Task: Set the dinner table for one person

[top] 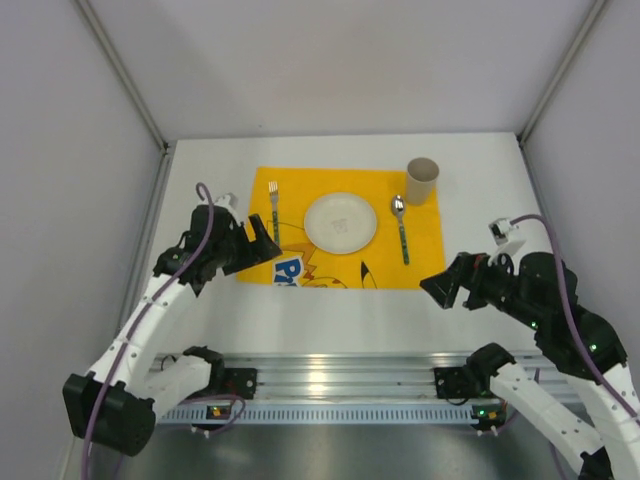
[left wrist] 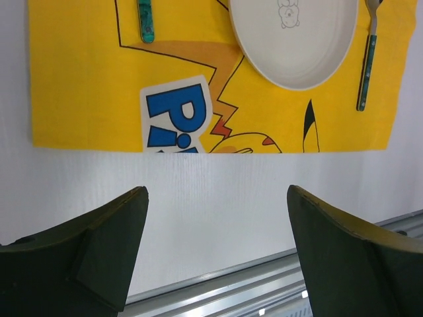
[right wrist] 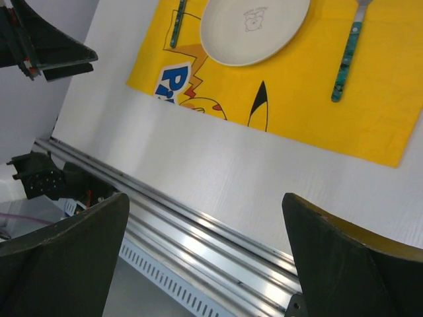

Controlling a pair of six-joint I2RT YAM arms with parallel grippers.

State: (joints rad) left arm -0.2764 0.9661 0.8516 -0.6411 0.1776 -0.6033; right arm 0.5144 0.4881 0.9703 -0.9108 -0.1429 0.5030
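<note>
Not finished yet: green-handled fork [top: 273, 205], round white plate [top: 341, 222], green-handled spoon [top: 401, 230], tan cup [top: 422, 181] far right (all on the yellow printed placemat [top: 300, 268]); left gripper [top: 262, 243] and right gripper [top: 436, 287] gape empty, the left one approaching the fork.

— How's the light?
— Bright and even from overhead. The white dinner table [top: 470, 310] is almost washed out, and shadows are soft and faint.
— Any glare?
— A hot streak along the aluminium rail [top: 330, 372].
— Focus?
— The placemat [left wrist: 79, 99] print is crisp in the wrist views. The left gripper fingers [left wrist: 86, 257] up close are dark and blurred.
</note>
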